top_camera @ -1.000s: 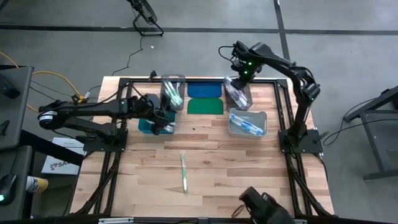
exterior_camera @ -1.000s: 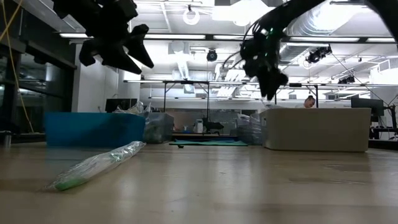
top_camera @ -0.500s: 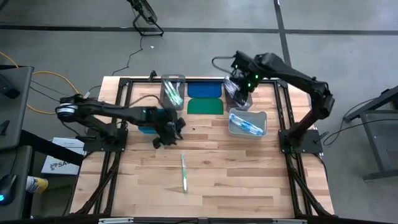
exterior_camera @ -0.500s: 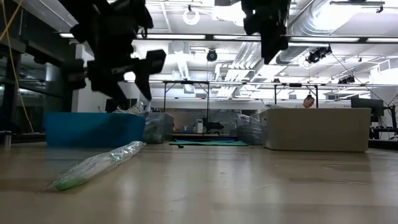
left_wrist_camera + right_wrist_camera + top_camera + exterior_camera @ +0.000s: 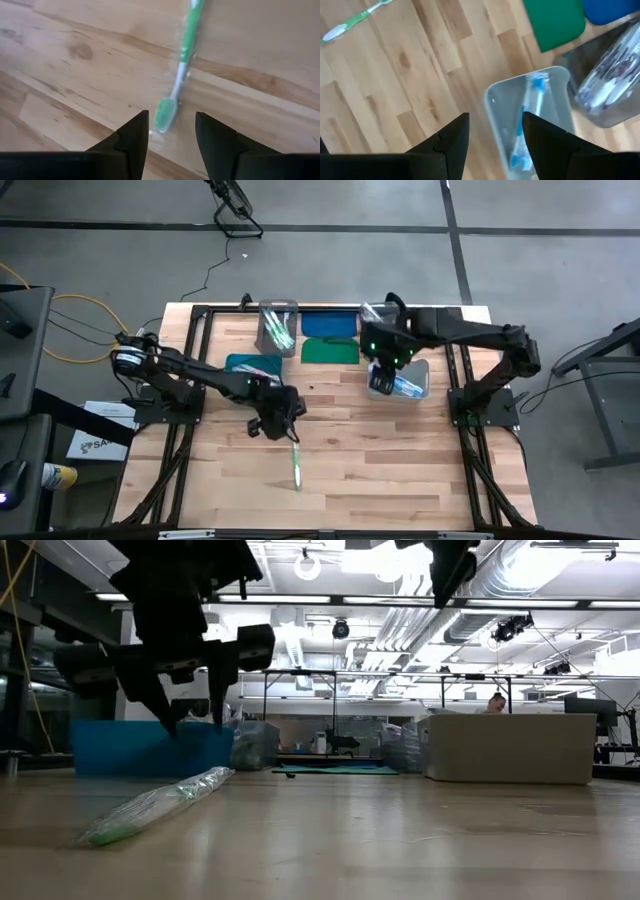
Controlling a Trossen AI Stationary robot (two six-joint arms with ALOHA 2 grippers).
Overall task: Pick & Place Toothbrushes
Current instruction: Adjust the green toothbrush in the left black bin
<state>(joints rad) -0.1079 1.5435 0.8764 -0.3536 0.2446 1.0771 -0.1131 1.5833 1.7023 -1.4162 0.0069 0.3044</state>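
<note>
Meanwhile, the left gripper (image 5: 284, 423) hovers with jaws apart just above 1 green toothbrush (image 5: 296, 458) lying on the table (image 5: 400, 470); the right gripper (image 5: 383, 365), also parted, hangs over a grey bin (image 5: 420, 366) beyond it.

Bench (image 5: 380, 470): light wood planks w/ darker knots & grain streaks. Loose toothbrush (image 5: 296, 458) on bench: green handle, white neck, green-and-white head, in a clear wrapper. Grey bin (image 5: 416, 370): opaque, holds blue/white toothbrush (image 5: 534, 100). Teal bin (image 5: 240, 364): solid teal. Lids: one blue (image 5: 329, 325), one green (image 5: 330, 351). Rear clear bin (image 5: 278, 326): green/white contents. Left hand (image 5: 278, 423) & right hand (image 5: 385, 363): dark, fingers (image 5: 132, 140) black; right arm shows green indicator lights. Frame rails black.
</note>
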